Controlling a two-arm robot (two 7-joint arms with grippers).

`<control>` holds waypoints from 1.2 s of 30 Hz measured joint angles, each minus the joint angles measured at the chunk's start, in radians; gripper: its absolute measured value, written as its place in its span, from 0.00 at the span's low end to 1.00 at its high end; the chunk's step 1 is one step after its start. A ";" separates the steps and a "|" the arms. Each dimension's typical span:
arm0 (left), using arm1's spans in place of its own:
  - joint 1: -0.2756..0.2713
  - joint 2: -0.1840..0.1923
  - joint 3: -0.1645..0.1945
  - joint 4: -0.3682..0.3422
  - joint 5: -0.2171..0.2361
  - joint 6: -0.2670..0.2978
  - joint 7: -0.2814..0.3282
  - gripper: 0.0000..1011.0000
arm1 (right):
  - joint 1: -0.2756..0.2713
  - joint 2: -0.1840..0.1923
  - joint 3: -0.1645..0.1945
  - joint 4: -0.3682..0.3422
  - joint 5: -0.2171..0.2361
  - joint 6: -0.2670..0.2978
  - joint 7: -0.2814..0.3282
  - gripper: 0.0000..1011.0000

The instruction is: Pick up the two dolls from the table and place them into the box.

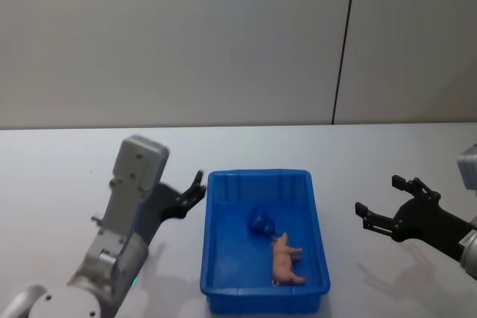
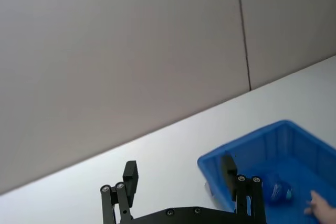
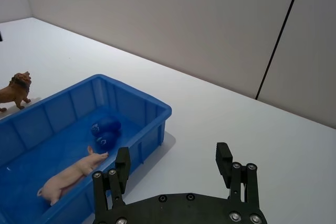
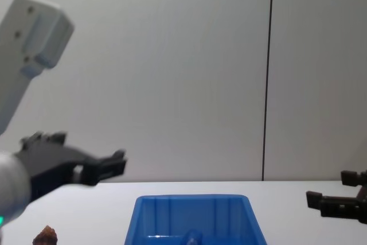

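In the box [image 1: 264,176] one pink doll [image 1: 284,258] by its near right corner plus one blue lump [image 1: 259,222], one brown doll [image 3: 16,92] on the table [image 1: 59,161] past its left wall, left gripper [image 1: 198,188] and right gripper [image 1: 377,195] gaping, empty

Brown doll [image 4: 45,236] (fuzzy top alone) half below the chest view's bottom edge

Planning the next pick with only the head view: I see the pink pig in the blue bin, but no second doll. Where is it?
Observer: The brown lion stands upright on the white table, just outside the blue bin, on the robot's left of it.
Operator: Are the grippers down at its level?
Observer: No. The chest view shows the left gripper and the right gripper both open, hanging above the tabletop; the lion sits lower, below the left gripper.
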 joint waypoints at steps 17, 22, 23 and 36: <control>0.126 0.058 -0.027 -0.009 -0.133 0.017 0.108 0.99 | -0.002 0.004 0.003 0.001 0.004 -0.002 0.000 0.99; 0.133 0.061 -0.034 0.010 -0.148 0.012 0.098 0.99 | -0.003 0.005 0.004 0.001 0.005 -0.002 0.000 0.99; 0.133 0.061 -0.035 0.014 -0.150 0.011 0.096 0.99 | -0.003 0.005 0.004 0.001 0.005 -0.002 0.000 0.99; 0.113 0.049 -0.058 0.101 -0.177 0.001 0.021 0.99 | -0.003 0.005 0.004 0.001 0.005 -0.002 0.000 0.99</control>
